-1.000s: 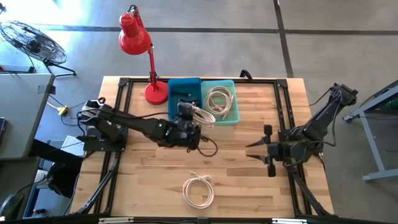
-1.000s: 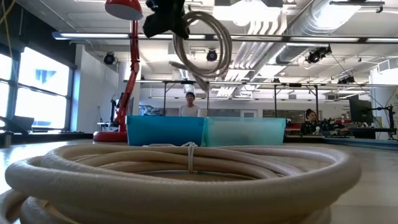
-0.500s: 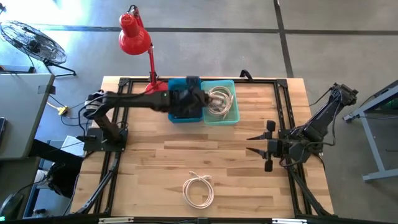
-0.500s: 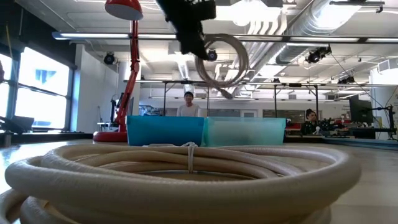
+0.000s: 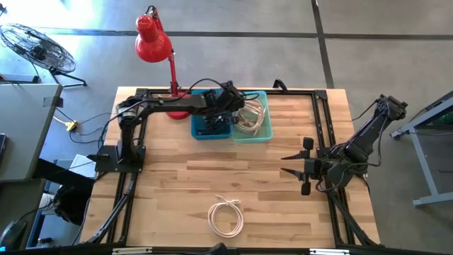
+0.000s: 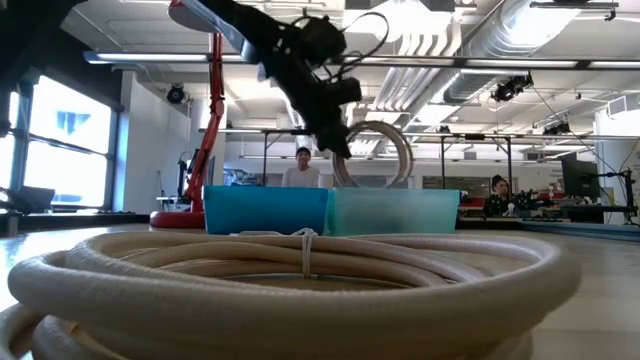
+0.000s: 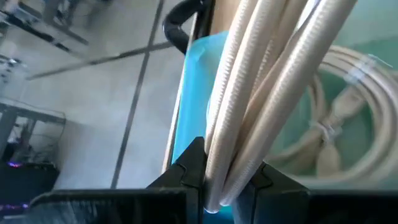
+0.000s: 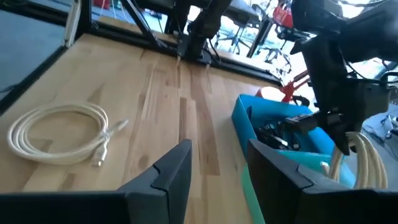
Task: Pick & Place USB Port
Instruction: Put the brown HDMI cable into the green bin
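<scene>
I see my left end effector (image 5: 232,106) up over the two bins at the far side of the tabletop (image 5: 184,184). It is clamped on a coiled cream USB cable (image 6: 375,155), and the left wrist view shows the two dark fingers (image 7: 186,171) squeezing the strands of the coil between them. The coil hangs down from the fingers, and in the low view its bottom dips just behind the rim of the light teal bin (image 6: 395,212). From above, the coil sits over that light teal bin (image 5: 263,133), right by the wall it shares with the blue bin (image 5: 200,133). The two bins stand side by side and touch. Another cream cable coil (image 5: 249,117) already lies inside the light teal bin, and I can see it under the held one in the left wrist view too (image 7: 336,143). Some dark things lie in the blue bin, but I cannot tell what they are. A third cream cable coil (image 5: 226,217) lies flat on the tabletop near the front edge, well away from the bins. My right end effector (image 5: 291,168) waits high over the tabletop on the right side, with its fingers spread apart and holding nothing. A red desk lamp (image 5: 157,49) stands at the far left corner, just beside the blue bin. In the low view, a person (image 6: 303,170) shows far off in the room behind the bins.
</scene>
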